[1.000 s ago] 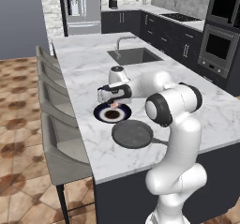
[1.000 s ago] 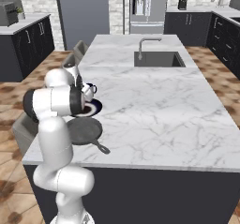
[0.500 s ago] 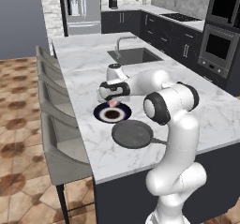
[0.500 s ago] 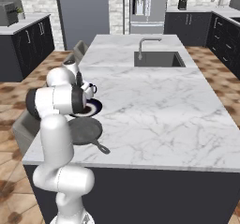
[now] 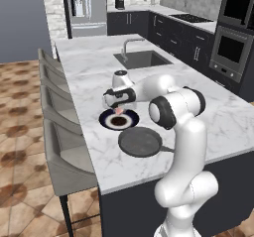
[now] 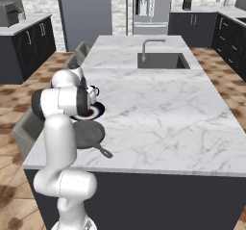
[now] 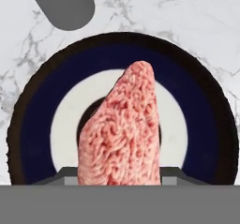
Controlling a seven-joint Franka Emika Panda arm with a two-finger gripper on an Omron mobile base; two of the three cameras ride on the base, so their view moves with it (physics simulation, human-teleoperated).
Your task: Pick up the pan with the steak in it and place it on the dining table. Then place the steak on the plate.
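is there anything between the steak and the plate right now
Nothing visible. The gripper holds the steak directly above the plate, whose face is bare in the hand view. The empty pan sits beside the plate on the dining table, off that path.

The pan (image 5: 140,142), dark grey, round and shallow, sits empty on the white marble dining table (image 5: 94,67) near its front edge, with its long handle (image 6: 103,151) pointing right. Just beyond it lies the small plate (image 5: 118,120), black-rimmed with a white ring and dark centre. The pinkish-red marbled steak (image 7: 123,131) is held roughly flat above the plate's centre, its narrow end pointing sideways.
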